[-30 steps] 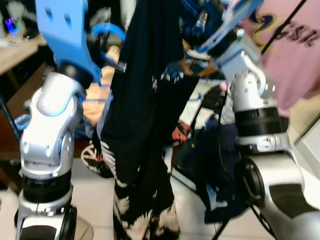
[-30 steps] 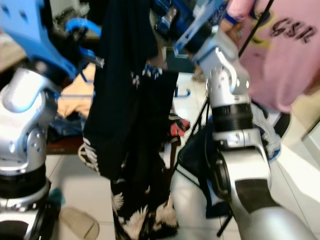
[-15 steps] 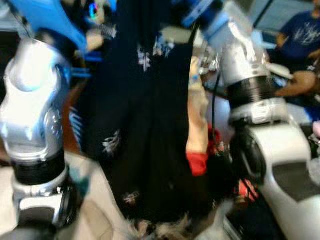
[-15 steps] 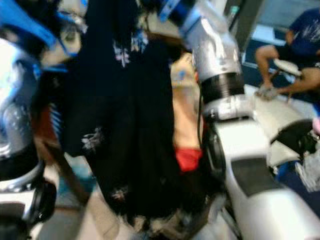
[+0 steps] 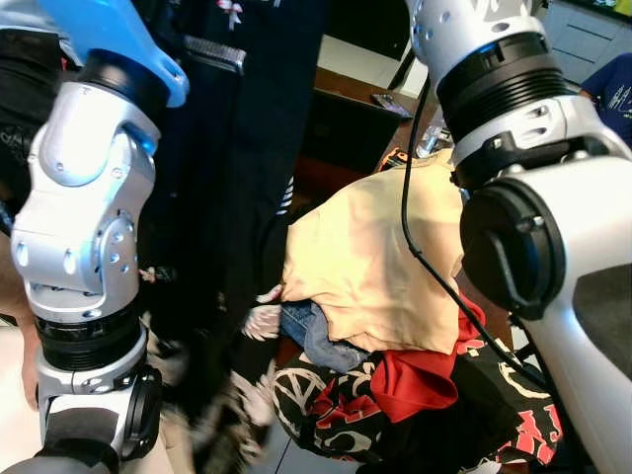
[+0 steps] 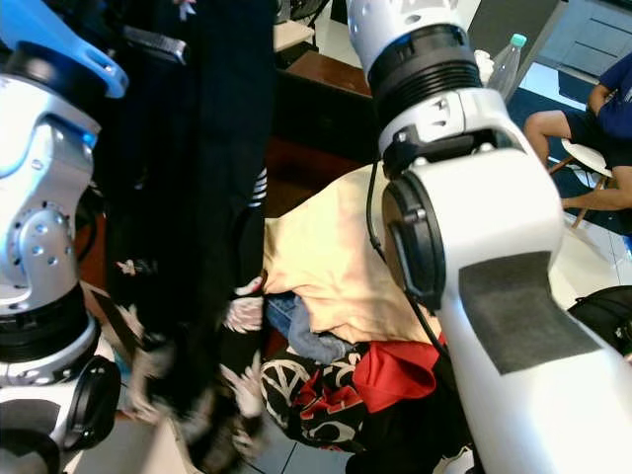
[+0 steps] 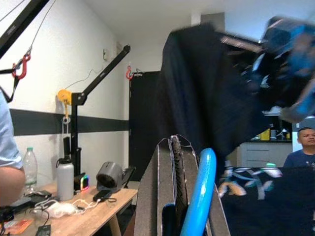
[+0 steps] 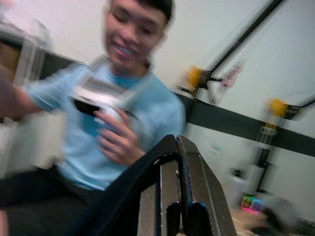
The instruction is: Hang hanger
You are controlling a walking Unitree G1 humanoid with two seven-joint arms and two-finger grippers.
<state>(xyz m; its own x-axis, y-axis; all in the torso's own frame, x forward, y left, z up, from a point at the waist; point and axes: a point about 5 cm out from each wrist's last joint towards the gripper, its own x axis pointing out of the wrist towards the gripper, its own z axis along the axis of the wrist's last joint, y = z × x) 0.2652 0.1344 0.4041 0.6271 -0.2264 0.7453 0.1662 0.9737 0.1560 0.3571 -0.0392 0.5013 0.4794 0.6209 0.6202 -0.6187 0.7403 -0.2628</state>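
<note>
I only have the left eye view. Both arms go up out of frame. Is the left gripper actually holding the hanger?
Observer: Yes. In the left wrist view the left gripper is shut on the blue hanger.
Operator: The dark garment?
Observer: The dark garment hangs just beyond those fingers.
Operator: Right gripper?
Observer: The right gripper is shut; a dark strip runs along its fingers, but I can't tell what it is. A person in a light blue shirt sits past it.
</note>
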